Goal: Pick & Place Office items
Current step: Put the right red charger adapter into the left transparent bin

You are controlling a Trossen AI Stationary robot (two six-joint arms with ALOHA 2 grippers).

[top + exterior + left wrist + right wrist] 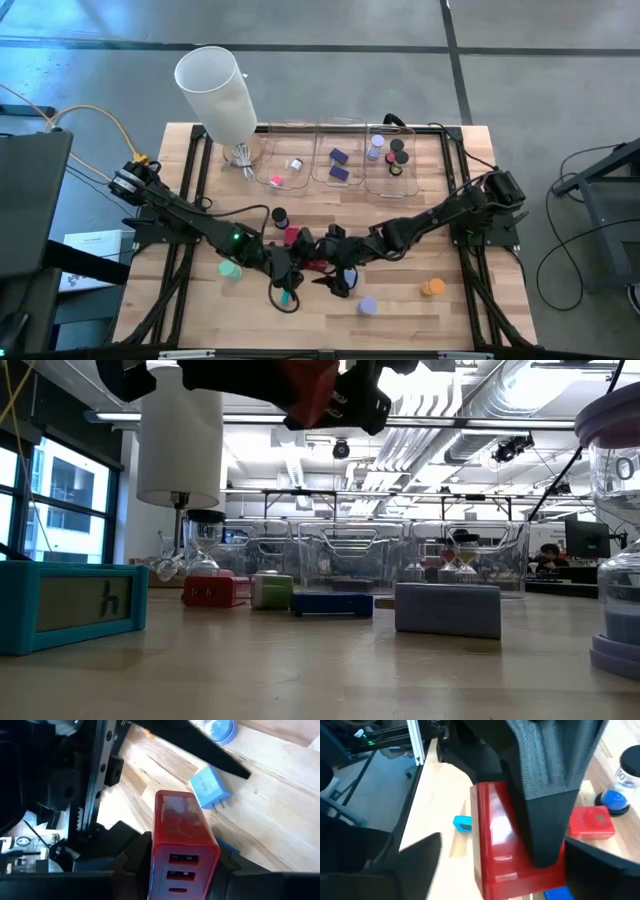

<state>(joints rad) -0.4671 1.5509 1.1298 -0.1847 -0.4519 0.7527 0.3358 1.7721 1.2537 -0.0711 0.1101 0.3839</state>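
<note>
The left gripper (182,875) pinches a red charger block (181,840) between its dark fingers, holding it raised above the table (460,310) near the middle. The right gripper (335,250) meets it from the other side, its fingers spread around the same block. Just beyond lie a blue plug block (210,787) and a second red block (590,822); an orange roll (432,288) sits well apart.

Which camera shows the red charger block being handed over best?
Left wrist view: the red charger block fills the centre, ports visible. Right wrist view shows it partly behind a finger; low view only its underside; high view mostly hidden.
</note>
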